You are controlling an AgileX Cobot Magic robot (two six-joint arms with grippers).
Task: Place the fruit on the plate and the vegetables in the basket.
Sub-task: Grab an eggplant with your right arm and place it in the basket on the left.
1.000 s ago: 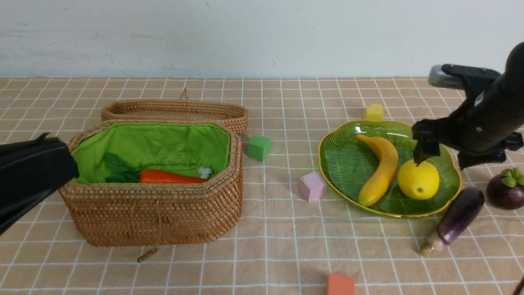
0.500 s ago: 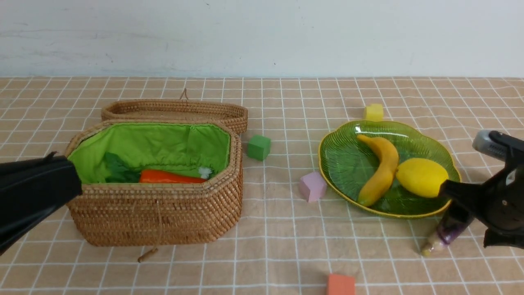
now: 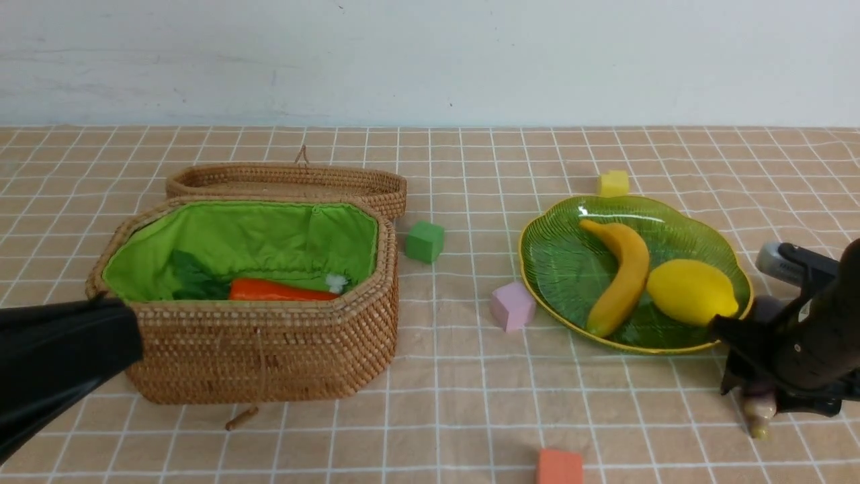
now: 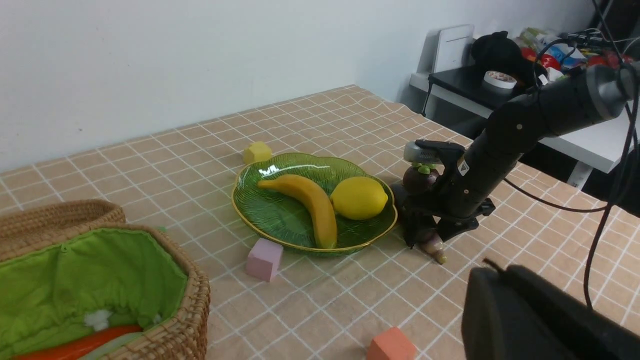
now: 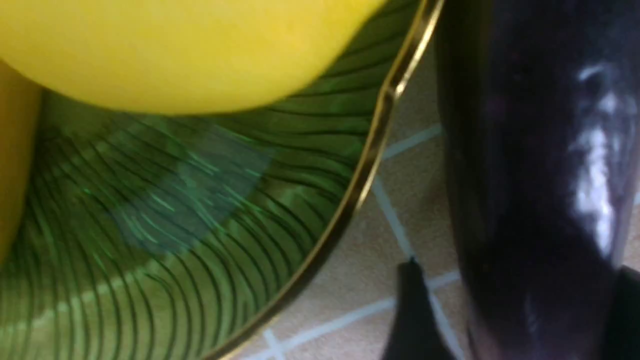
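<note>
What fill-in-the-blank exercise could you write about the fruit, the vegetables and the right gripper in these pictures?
1. On the plate, the banana lies beside the ____.
2. The orange vegetable inside the basket is the ____.
3. The fingers of the right gripper stand on either side of the ____.
4. The foam cube nearest the basket is ____.
Missing words: lemon; carrot; eggplant; green.
</note>
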